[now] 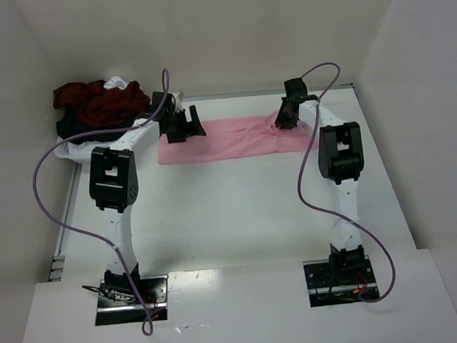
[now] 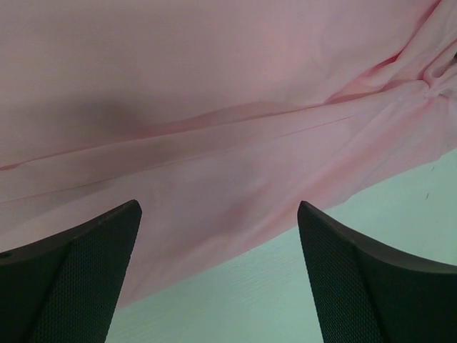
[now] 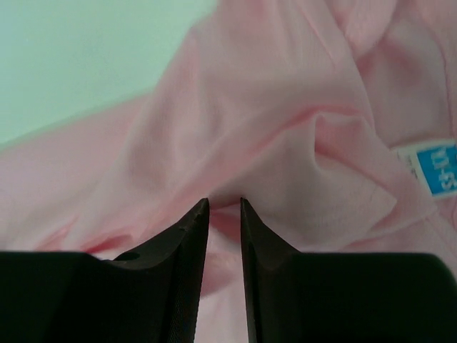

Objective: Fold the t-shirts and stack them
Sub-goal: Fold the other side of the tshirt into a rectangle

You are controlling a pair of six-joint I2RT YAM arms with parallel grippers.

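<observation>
Shirts (image 1: 98, 102) in dark red, black and white lie heaped at the far left corner, just left of the left pincer (image 1: 186, 127). Pink shirt (image 1: 226, 138) lies spread across the far counter (image 1: 231, 210), between both pincers. Left pincer, stretched far forward, hovers low over its left end, jaws wide apart, gripping nothing. Right pincer (image 3: 221, 202) points down at the right end, jaws nearly together, holding nothing, just above a raised fold near the label (image 3: 435, 166).
</observation>
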